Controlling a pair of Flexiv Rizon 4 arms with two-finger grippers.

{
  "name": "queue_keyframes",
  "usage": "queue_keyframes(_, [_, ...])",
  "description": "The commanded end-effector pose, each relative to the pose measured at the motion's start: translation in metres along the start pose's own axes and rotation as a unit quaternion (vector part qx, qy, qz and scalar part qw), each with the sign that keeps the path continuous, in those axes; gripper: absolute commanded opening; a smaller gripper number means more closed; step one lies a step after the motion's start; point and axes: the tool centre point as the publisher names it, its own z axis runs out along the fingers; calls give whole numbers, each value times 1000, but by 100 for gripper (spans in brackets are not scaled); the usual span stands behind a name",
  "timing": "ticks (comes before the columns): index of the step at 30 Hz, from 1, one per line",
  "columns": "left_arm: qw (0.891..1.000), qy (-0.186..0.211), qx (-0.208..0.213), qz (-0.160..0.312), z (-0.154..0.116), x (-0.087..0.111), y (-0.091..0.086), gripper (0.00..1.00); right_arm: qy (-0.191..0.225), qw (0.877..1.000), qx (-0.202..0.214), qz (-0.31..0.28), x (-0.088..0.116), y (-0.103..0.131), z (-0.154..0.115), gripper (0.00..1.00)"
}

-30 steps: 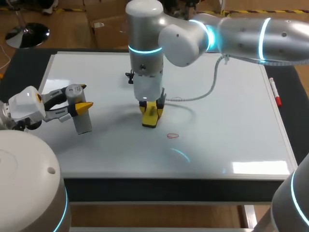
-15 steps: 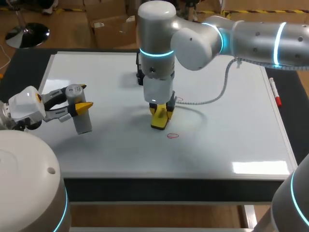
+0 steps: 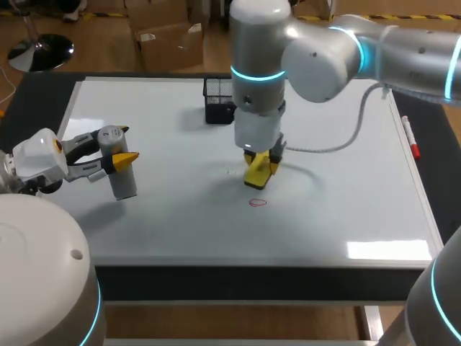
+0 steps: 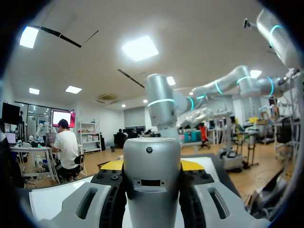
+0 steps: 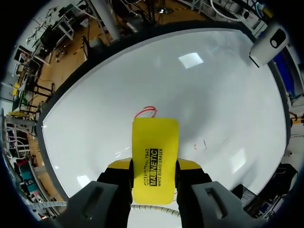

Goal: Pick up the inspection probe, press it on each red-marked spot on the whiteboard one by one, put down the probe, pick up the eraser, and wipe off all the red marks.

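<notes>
**Wiping stage: eraser just short of a red mark**

Near the surface's left edge, the left jaws are clamped on the inspection probe [image 3: 121, 169], which is held at the whiteboard [image 3: 346, 187] and not set down. A black mesh holder [image 3: 218, 108] stands at the board's far edge. Mid-board, the right jaws grip the yellow eraser [image 5: 155, 159] from both sides. A red mark [image 3: 257, 202], a small ring, lies just beside it toward the near edge, unwiped.

Judgement: wiping is in hand. The next move calls for drawing the eraser flat across that ring.

The eraser bears black print, not transcribed. A red marker [image 3: 410, 137] lies by the right edge.
</notes>
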Motion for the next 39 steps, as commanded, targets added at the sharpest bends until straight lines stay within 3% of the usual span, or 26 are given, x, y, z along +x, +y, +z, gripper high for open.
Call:
queue_keyframes(1, [1000, 0, 0, 0, 0, 0, -2, 0, -36, 999, 3, 13, 43, -4, -10, 0])
queue_keyframes(13, [1000, 0, 0, 0, 0, 0, -2, 0, -59, 995, -5, 84, 100, -7, -15, 0])
queue_keyframes(39, [1000, 0, 0, 0, 0, 0, -2, 0, -45, 995, -7, 94, 107, -11, -15, 0])
